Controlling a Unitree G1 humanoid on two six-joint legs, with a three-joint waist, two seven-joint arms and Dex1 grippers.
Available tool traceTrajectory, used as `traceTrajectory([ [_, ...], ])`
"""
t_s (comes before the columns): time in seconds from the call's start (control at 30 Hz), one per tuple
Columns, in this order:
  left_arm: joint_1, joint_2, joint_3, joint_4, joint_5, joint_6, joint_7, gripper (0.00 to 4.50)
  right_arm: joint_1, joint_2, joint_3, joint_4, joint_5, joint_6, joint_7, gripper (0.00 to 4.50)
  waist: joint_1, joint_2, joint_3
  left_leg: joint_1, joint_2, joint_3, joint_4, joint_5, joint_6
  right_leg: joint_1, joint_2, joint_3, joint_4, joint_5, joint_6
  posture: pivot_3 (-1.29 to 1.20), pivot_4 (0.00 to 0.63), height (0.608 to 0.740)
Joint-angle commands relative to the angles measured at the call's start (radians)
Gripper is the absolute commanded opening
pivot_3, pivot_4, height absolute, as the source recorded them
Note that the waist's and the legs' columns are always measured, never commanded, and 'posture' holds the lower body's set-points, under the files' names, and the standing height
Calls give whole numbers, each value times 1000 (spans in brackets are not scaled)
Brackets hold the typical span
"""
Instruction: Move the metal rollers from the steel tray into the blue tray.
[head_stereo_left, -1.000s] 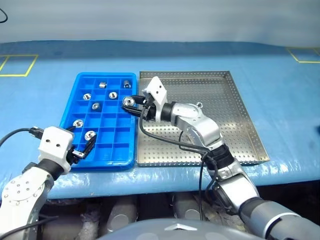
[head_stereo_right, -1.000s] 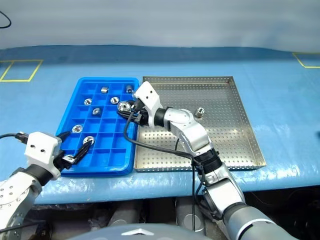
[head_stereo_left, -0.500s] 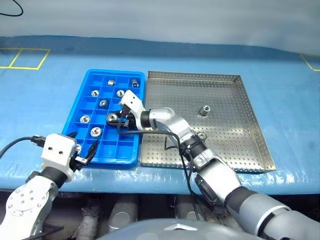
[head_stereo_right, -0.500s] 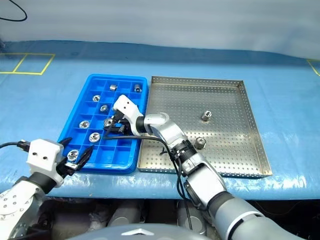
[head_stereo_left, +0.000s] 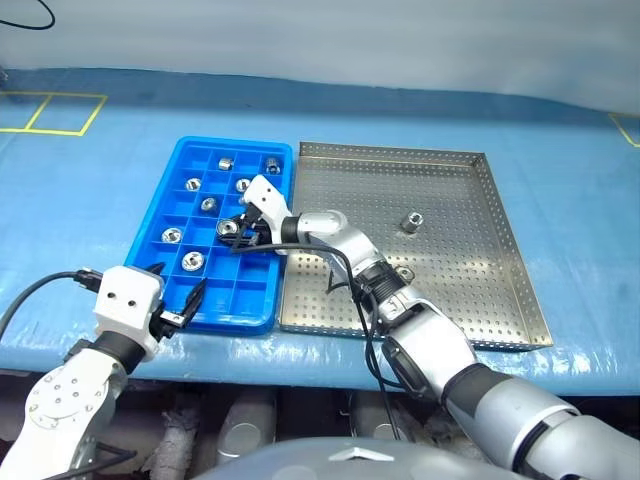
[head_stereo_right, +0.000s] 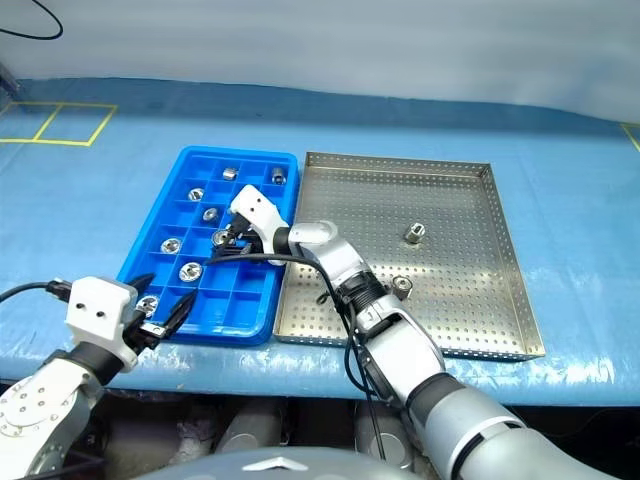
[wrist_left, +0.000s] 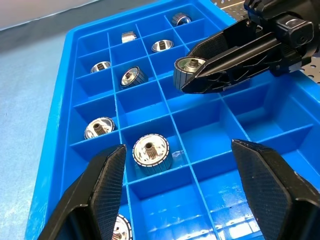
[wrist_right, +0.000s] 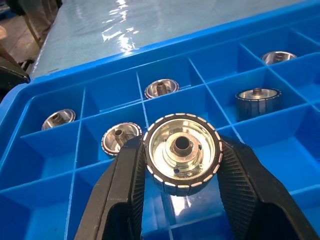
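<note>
Rollers lay in both trays on the blue-covered tabletop (head_stereo_left: 90, 170). No brand, label or legible writing showed on any item.

One metal roller (wrist_right: 182, 150) sat clamped between the two black fingers (wrist_right: 120, 195) of the right end effector (head_stereo_left: 232, 230), its shiny face and central hole turned toward the wrist camera. That end effector hung over the middle rows of the blue tray (head_stereo_left: 158, 218), above the gridded compartments, with the roller clear of the tray floor as far as the left wrist view showed.

Several other rollers rested singly in compartments of the blue tray: two in the far row (head_stereo_left: 227, 162), others further down the grid (head_stereo_left: 192, 261), one per cell.

The steel tray (head_stereo_left: 500, 300) stood just beside the blue tray on its right, rims nearly touching. One roller (head_stereo_left: 410, 221) stood upright near its centre, and another (head_stereo_right: 401, 286) lay close against the right forearm.

The left end effector (head_stereo_left: 176, 306) hovered at the near edge of the blue tray, its fingers (wrist_left: 97, 195) spread wide with nothing between them.
</note>
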Motion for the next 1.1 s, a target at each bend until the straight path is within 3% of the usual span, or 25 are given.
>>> traceTrajectory([
  [0.03, -9, 4, -7, -38, 7, -14, 3, 3661, -37, 33, -30, -4, 8, -24, 4, 2445, 1, 0, 0, 0, 0, 0, 0, 0, 0, 0, 0, 0, 1, -1, -1, 201, 150, 740],
  [0.13, -18, 6, -14, -31, 7, -15, 1, 3661, -25, 35, -45, -31, 16, -50, -3, 3333, 0, 0, 0, 2, 0, 0, 0, 1, -2, -1, 0, -1, 6, -3, -4, 190, 150, 740],
  [0.43, -121, 1, -98, 12, 1, -19, -2, 3661, 60, -29, -118, -289, 42, 5, -80, 3333, -3, 0, 0, 2, 0, -2, 0, 3, -6, 0, 1, -4, 9, -3, -4, 141, 150, 740],
  [0.67, -374, -9, -261, 162, 14, -40, -31, 3661, 290, -276, -195, -723, 17, 194, -176, 3333, 8, 2, 0, 0, -2, -3, 3, 3, -5, 1, -2, -6, 8, -3, -4, 13, 150, 740],
  [0.87, -577, -54, -346, 362, 81, -92, 0, 3661, 409, -345, -276, -834, 4, 277, -318, 3333, -53, 2, 0, 2, 0, 2, 3, 3, -5, 0, 1, -2, 9, -2, -3, -85, 150, 740],
  [1.1, -663, -84, -425, 460, 121, -140, -24, 3661, 472, -354, -298, -866, 30, 328, -368, 3333, -101, 2, 0, 2, 0, 5, 3, 2, -3, 0, 1, 3, 9, -1, 2, -146, 150, 740],
])
